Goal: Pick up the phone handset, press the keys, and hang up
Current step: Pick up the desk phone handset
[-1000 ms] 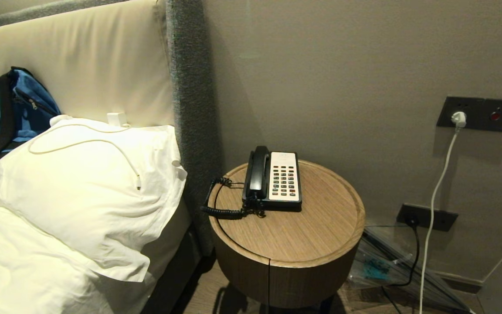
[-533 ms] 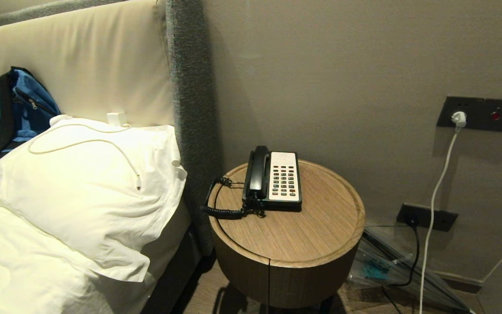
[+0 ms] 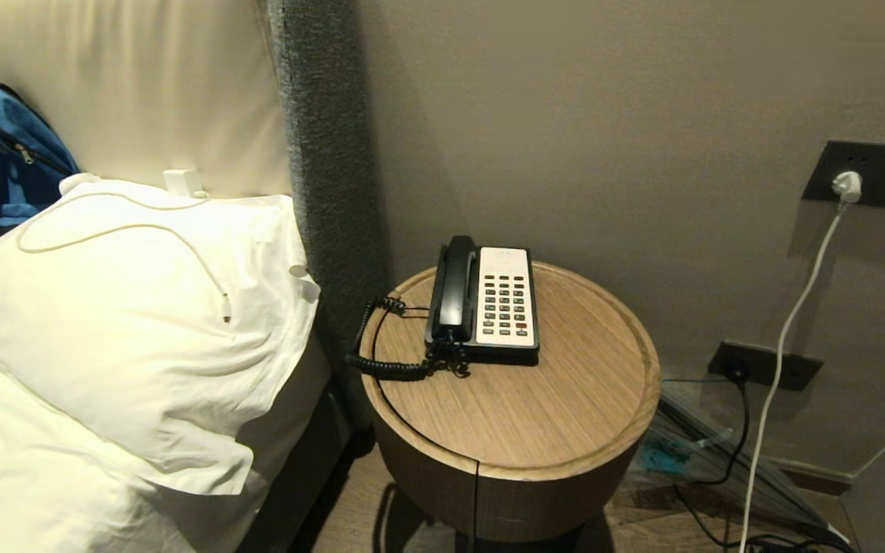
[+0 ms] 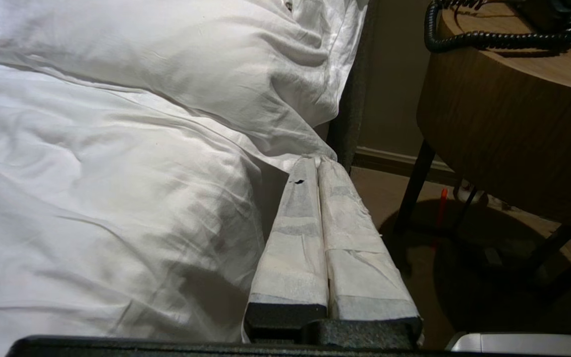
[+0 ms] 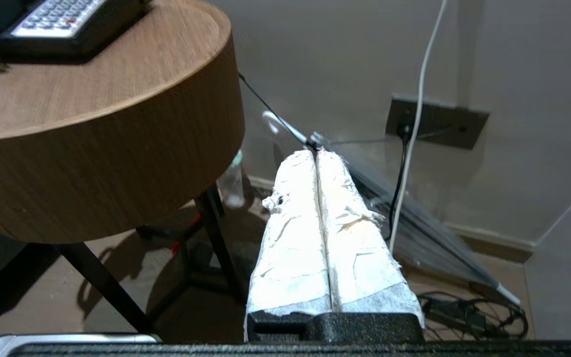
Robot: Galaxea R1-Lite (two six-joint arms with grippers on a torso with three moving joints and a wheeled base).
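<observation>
Head view gives me the phone handset (image 3: pixel 455 286) lying in its cradle along the nine o'clock side of the phone base (image 3: pixel 504 303), with the keypad (image 3: pixel 506 302) at its three o'clock. The coiled cord (image 3: pixel 381 361) loops from the handset's six o'clock end out to about eight o'clock, over the rim of the round wooden table (image 3: pixel 519 415). At the table's nine o'clock I see the bed with a white pillow (image 3: pixel 127 322) and a blue backpack (image 3: pixel 4 165) at about ten o'clock against the headboard. At three o'clock a white cable (image 3: pixel 796 315) runs down from a wall socket (image 3: pixel 869 175). Neither arm shows in that view. On the wrist cameras, my left gripper (image 4: pixel 319 159) hangs low between bed and table, pads pressed together on nothing; my right gripper (image 5: pixel 316 151) sits below the table's rim on its wall side, likewise pressed together and empty.
</observation>
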